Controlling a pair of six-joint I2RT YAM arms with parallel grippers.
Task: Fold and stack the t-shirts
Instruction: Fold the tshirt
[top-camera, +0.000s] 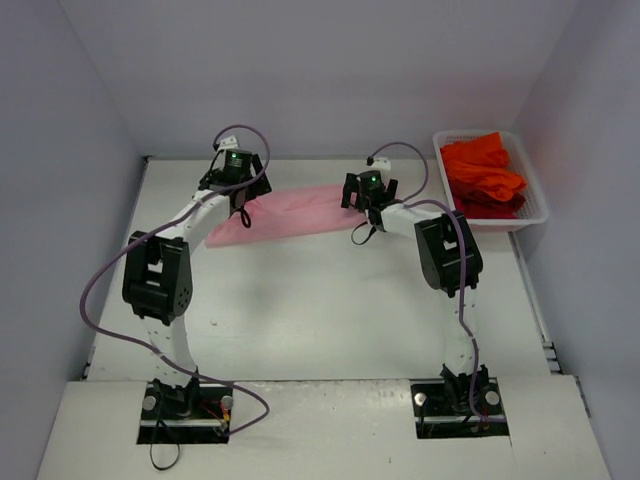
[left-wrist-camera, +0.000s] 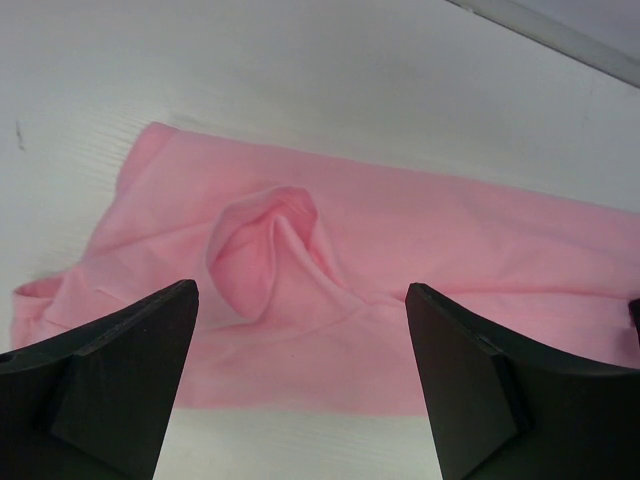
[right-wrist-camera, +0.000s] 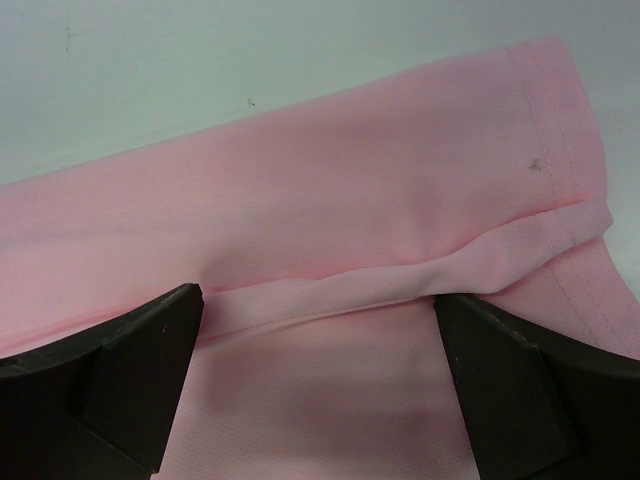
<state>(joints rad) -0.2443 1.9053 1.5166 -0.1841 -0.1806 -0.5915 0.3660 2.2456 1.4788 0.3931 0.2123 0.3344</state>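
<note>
A light pink t-shirt (top-camera: 295, 212) lies folded into a long flat strip across the back of the table. My left gripper (top-camera: 238, 190) hangs open over its left end. In the left wrist view the shirt (left-wrist-camera: 420, 230) has a puckered bump (left-wrist-camera: 262, 250), and the left gripper (left-wrist-camera: 301, 290) holds nothing. My right gripper (top-camera: 368, 197) is open over the strip's right end. Below that gripper (right-wrist-camera: 318, 296) a raised fold ridge (right-wrist-camera: 400, 280) crosses the shirt (right-wrist-camera: 350, 170). Several orange-red t-shirts (top-camera: 484, 172) lie heaped in the basket.
A white mesh basket (top-camera: 532, 214) stands at the back right corner of the table. White walls close in the back and both sides. Cables loop from both arms over the table.
</note>
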